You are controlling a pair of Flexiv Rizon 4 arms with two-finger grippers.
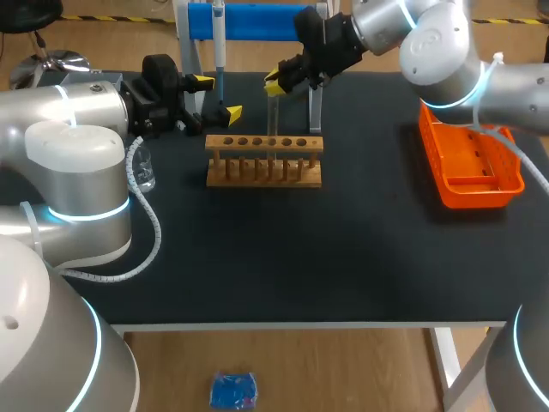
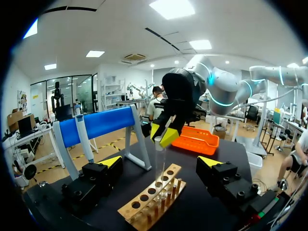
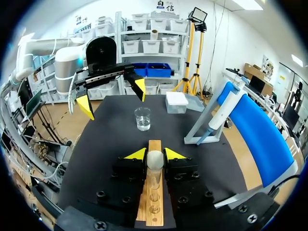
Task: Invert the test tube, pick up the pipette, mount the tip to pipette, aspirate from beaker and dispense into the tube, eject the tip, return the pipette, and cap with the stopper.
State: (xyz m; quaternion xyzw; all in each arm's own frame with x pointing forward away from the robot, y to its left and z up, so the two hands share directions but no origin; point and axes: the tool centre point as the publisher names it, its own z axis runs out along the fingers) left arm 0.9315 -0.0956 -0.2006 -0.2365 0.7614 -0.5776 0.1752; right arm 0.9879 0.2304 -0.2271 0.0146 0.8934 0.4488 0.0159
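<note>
Gripping hand: right hand (image 1: 275, 82) clenched on the test tube's (image 1: 273, 120) upper end.
Test tube: upright, lower end at the wooden rack (image 1: 264, 160) on the counter (image 1: 343, 257).
Left hand (image 1: 217, 97): released, beside the rack, near the pipette (image 1: 219, 51).

The left arm (image 1: 77, 163) and right arm (image 1: 446, 51) are rounded silver-grey shells with cyan joint rings and white coiled cables; left gripper (image 1: 216, 97) and right gripper (image 1: 274, 83) are black, yellow-tipped.

Free passage over the tabletop (image 1: 283, 257) before the wooden rack (image 1: 264, 160) (orange basket (image 1: 470, 167) rightward, beaker (image 1: 143, 169) leftward)
</note>
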